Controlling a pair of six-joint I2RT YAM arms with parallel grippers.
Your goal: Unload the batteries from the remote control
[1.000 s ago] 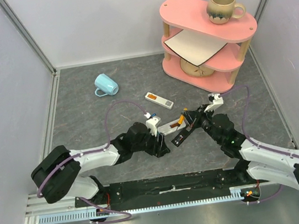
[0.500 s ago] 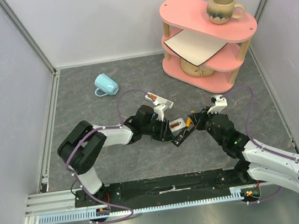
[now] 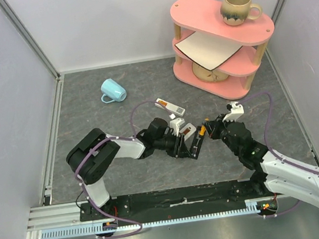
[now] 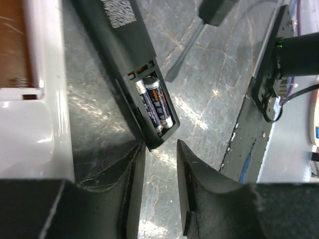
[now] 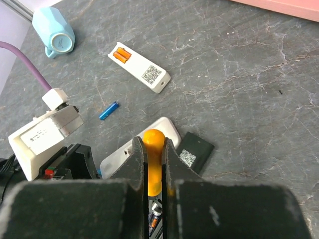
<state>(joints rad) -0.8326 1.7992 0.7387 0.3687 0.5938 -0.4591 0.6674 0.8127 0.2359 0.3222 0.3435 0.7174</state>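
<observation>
A black remote [image 4: 130,59] lies back-up with its compartment open, and two dark batteries [image 4: 154,102] sit inside. My left gripper [image 4: 160,149] is open and empty, its jaws just short of the remote's near end. In the top view the left gripper [image 3: 184,147] is beside the black remote [image 3: 197,145]. My right gripper [image 5: 154,144] is shut on the orange screwdriver handle [image 5: 153,164] above the remote, and the metal shaft [image 4: 185,52] points at the compartment. A loose blue battery [image 5: 108,110] lies on the table. A white remote [image 5: 139,67] holds two orange batteries [image 5: 119,55].
A second white remote [image 5: 162,130] with an open compartment lies beside the black one. The black remote's far end lies right of it. A cyan mug [image 3: 112,90] lies on its side at the back left. A pink shelf [image 3: 219,34] stands at the back right.
My left arm has swung forward and right, so its open gripper now points at the black remote's end. My right gripper with the screwdriver has shifted only slightly.
</observation>
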